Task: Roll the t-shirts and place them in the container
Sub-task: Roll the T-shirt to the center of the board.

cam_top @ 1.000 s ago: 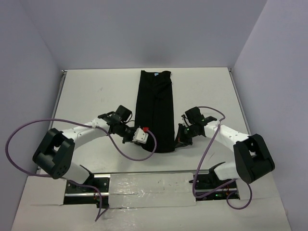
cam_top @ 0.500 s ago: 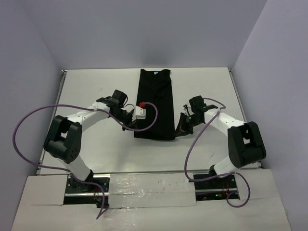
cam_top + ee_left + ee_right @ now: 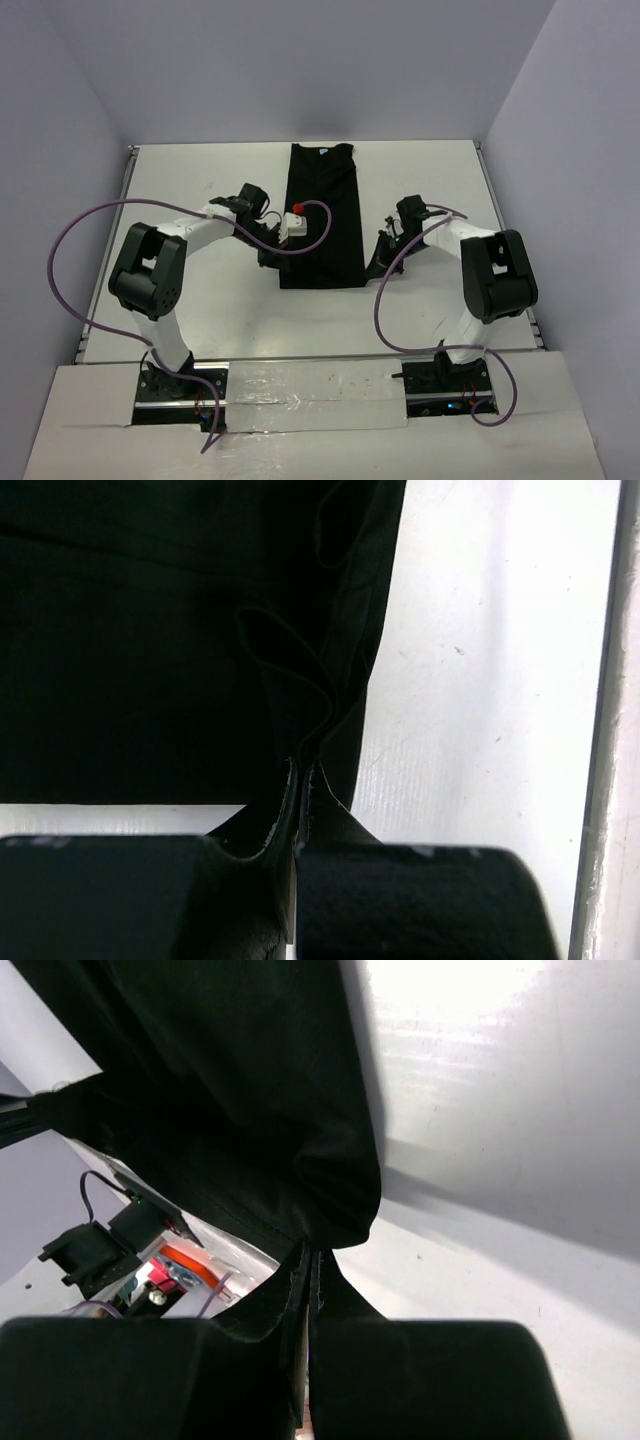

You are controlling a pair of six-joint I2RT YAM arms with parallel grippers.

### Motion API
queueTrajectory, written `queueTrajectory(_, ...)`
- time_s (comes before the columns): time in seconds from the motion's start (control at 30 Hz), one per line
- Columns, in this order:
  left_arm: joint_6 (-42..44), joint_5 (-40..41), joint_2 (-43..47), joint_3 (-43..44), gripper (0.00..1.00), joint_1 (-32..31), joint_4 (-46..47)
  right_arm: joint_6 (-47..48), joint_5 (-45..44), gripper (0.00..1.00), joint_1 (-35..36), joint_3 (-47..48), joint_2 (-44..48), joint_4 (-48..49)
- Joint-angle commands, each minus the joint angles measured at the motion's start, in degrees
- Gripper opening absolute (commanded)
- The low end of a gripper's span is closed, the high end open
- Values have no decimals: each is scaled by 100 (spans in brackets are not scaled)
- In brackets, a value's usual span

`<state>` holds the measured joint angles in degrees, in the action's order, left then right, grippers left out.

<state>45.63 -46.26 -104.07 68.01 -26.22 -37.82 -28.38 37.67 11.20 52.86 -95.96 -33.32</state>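
Note:
The black t-shirt [image 3: 320, 200] lies as a narrow lengthwise strip in the middle of the white table [image 3: 200, 310]. Its light blue neck label [image 3: 325, 151] is at the far end. My left gripper [image 3: 270, 257] is shut on the shirt's near left edge. In the left wrist view the fingertips [image 3: 303, 772] pinch a fold of black fabric [image 3: 130, 650]. My right gripper [image 3: 378, 262] is shut on the near right edge. In the right wrist view it [image 3: 312, 1256] pinches fabric [image 3: 230, 1090] that is lifted off the table.
Purple cables [image 3: 85, 235] loop beside both arms. The table's raised side rails [image 3: 128, 185] and grey walls bound the work area. The left wrist's white and red camera housing [image 3: 293, 222] sits over the shirt's left side.
Both grippers have moved away from the arm bases toward the far side, carrying the shirt's near hem with them. The visible strip is shorter now.

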Motion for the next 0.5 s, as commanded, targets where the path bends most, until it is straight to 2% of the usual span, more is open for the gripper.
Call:
queueTrajectory(0.0,-89,38,-52,160,0,73,117,78,100,1,-21,251,-151,62)
queueTrajectory(0.07,-211,91,-113,195,0,73,205,70,91,3,-30,303,-238,89)
queueTrajectory(0.17,-370,82,-201,248,0,82,363,8,91,10,-39,444,-326,150)
queueTrajectory(0.27,-423,38,-263,274,0,73,494,-36,65,22,-39,585,-397,203)
queueTrajectory(0.3,-345,29,-271,274,0,73,513,-45,56,30,-39,646,-397,212)
queueTrajectory(0.37,-318,47,-315,309,0,73,496,-71,30,36,-30,734,-423,229)
queueTrajectory(0.47,-89,-14,-412,459,2,73,329,-115,47,39,-39,831,-555,282)
